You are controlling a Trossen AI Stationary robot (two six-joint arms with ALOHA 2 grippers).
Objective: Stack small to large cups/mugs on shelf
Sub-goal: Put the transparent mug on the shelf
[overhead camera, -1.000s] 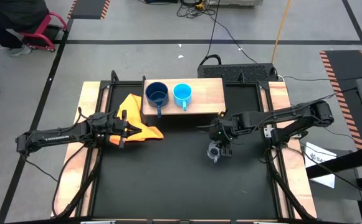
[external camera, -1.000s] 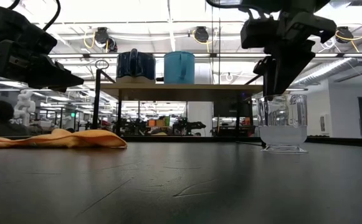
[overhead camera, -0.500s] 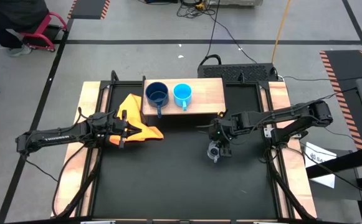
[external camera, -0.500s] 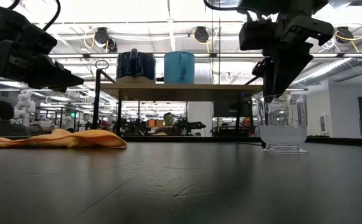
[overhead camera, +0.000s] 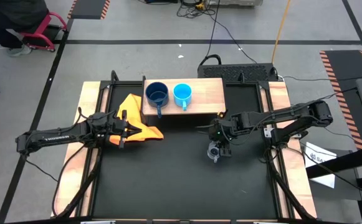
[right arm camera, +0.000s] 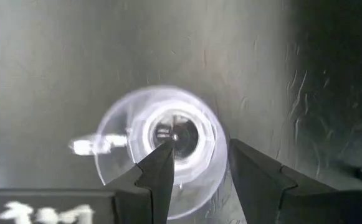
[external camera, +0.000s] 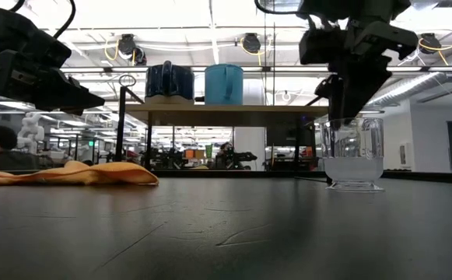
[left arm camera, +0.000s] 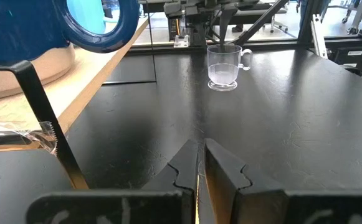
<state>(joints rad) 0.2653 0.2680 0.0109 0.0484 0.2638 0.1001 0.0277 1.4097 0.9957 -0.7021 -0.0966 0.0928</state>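
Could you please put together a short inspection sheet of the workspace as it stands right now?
Surface: black tabletop, wooden side rails.
Job's things: dark blue mug and light blue mug side by side on the shelf; clear glass cup upright on the tabletop, off the shelf.
Clutter: yellow-orange cloth beside the shelf.
Grippers: right gripper open above the glass cup, one finger over its mouth; left gripper shut, over the cloth.
Cables: black cables on the floor behind the table.
Surroundings: a person's legs at the far left.
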